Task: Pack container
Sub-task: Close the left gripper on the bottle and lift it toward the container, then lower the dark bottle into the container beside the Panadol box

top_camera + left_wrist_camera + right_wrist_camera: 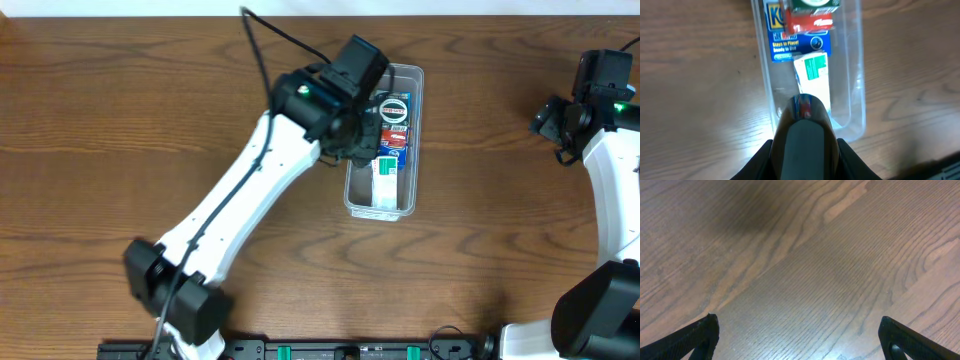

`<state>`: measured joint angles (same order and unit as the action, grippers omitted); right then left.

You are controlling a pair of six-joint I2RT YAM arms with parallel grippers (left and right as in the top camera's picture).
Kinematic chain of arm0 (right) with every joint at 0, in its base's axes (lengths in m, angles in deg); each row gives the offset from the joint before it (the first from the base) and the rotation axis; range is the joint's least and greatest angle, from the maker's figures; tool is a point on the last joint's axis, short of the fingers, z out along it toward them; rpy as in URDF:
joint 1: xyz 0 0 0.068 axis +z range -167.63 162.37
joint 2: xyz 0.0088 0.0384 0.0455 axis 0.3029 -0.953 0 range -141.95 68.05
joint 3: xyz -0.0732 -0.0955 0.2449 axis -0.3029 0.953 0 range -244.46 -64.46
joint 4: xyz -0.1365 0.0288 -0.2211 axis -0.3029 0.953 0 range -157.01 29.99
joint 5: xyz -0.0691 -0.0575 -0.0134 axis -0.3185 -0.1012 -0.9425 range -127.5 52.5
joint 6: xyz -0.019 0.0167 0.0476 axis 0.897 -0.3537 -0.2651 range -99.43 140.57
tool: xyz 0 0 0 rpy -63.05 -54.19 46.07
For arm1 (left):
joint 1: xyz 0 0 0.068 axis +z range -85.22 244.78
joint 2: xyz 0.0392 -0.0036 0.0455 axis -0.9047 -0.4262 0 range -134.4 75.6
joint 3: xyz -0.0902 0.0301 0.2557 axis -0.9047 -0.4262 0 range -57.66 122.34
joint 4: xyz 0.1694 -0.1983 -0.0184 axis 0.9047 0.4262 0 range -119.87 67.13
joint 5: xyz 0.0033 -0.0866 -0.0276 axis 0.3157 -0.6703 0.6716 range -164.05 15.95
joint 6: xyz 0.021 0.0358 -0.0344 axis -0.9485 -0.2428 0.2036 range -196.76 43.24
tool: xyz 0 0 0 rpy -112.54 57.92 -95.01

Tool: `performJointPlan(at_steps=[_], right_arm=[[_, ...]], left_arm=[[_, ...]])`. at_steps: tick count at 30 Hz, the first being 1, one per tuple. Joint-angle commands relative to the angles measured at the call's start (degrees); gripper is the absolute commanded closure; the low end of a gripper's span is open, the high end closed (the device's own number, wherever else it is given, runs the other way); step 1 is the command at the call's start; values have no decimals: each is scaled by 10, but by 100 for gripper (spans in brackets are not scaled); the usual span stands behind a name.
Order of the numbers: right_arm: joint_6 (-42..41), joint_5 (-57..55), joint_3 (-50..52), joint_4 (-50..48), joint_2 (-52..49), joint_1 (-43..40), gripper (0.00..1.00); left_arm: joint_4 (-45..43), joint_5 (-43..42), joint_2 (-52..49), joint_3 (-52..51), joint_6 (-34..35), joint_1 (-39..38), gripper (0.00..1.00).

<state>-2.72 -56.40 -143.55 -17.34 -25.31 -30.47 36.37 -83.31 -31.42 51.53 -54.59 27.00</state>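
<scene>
Container (380, 212): clear tub on the table (120, 120).
Handling: probably light, stiff and slick; grip a long rim.
Contents: blue box (800, 45), red-and-green pack (810, 15), white-and-green packet (812, 80).
Left pincer (805, 112): closed on a dark, shiny object, over the container's end.
Right pincer (797, 320): spread, empty, well apart from the container.

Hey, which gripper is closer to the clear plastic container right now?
Left. The left gripper hangs directly above the container, over the items packed inside. The right gripper is far off to the container's right, above bare table.
</scene>
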Motion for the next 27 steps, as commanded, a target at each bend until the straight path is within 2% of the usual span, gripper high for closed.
performJointPlan(at_steps=[1, 12, 27], right_arm=[[-7, -6, 1, 0, -3, -2, 1], [-7, -6, 1, 0, -3, -2, 1], [-7, -6, 1, 0, -3, -2, 1]], left_arm=[[-3, 1, -38, -3, 19, -6, 73], [-17, 11, -115, -3, 35, -8, 73], [-38, 12, -132, -3, 35, -26, 72]])
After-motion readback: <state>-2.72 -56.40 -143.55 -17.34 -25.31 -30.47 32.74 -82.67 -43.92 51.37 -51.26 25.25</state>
